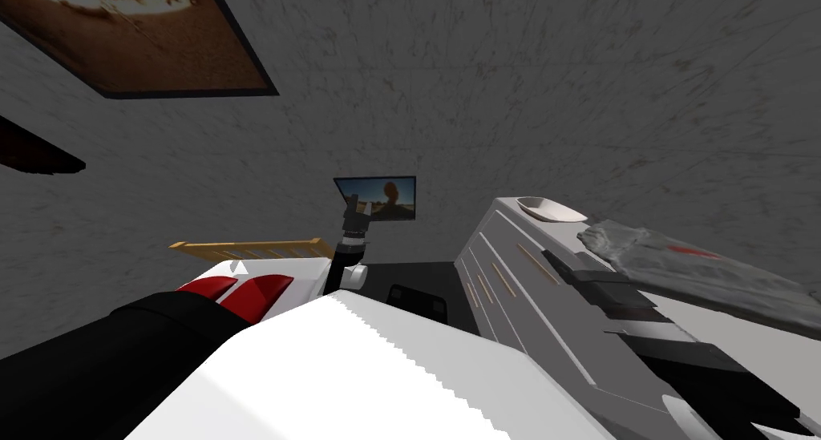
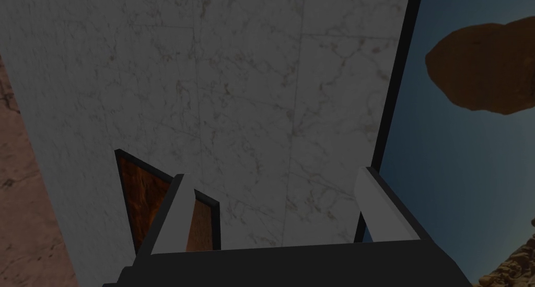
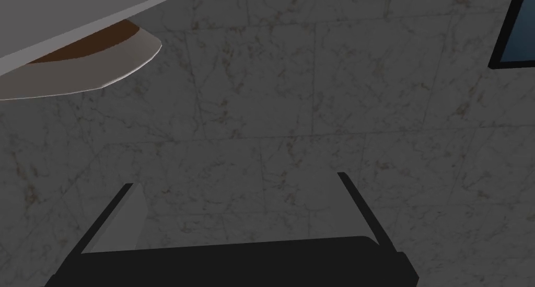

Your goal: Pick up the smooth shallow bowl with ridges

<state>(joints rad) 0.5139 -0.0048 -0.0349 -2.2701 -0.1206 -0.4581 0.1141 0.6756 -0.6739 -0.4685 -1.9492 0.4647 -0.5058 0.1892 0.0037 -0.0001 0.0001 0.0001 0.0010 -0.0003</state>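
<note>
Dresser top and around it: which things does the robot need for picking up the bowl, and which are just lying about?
For the job:
- white bowl
- dresser under it
- right pincer, open

Just lying about:
- grey cloth on the same dresser
- red pillows
- wall picture
- left pincer, open, raised by that picture

My head camera looked steeply down and forward at a grey wall (image 1: 561, 82), with the dresser (image 1: 513, 275) close on my right. My left wrist camera faced that wall from near a small picture (image 2: 460, 142), which the head view shared. My right wrist camera faced the same wall, sharing the dresser's edge, the bowl (image 3: 120, 59) and the picture's corner.
</note>
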